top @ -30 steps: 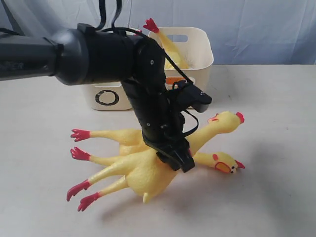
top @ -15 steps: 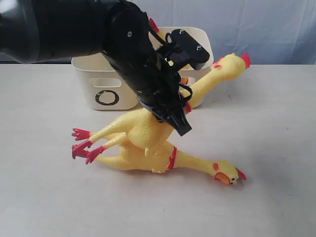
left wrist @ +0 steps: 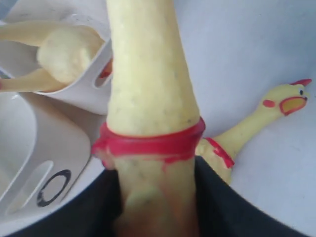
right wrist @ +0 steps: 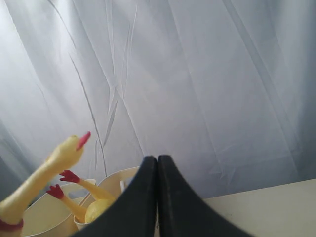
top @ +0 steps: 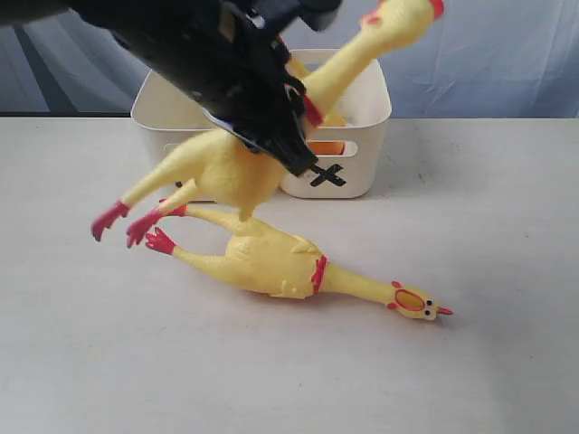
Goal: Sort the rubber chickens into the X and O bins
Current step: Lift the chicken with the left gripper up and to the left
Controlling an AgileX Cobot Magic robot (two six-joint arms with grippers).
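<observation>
We count three long yellow rubber chickens and two cream-white plastic tubs. The black left gripper (top: 288,145) is squeezed tight on the lifted chicken (top: 217,167), in the upper middle of the frame. Its long body slants: red feet low at the left, head up at the top right, above the tub marked X (top: 366,99). Half a second ago it hung lower, close over the lying chicken (top: 271,262); now it is higher. The lying chicken is flat on the pale table (top: 488,271), feet left, head toward the lower right. The third chicken (left wrist: 64,49) sits inside the X tub. The O tub (left wrist: 29,148) stands just beside it. The right gripper (right wrist: 157,197) has its jaws pressed together on nothing.
</observation>
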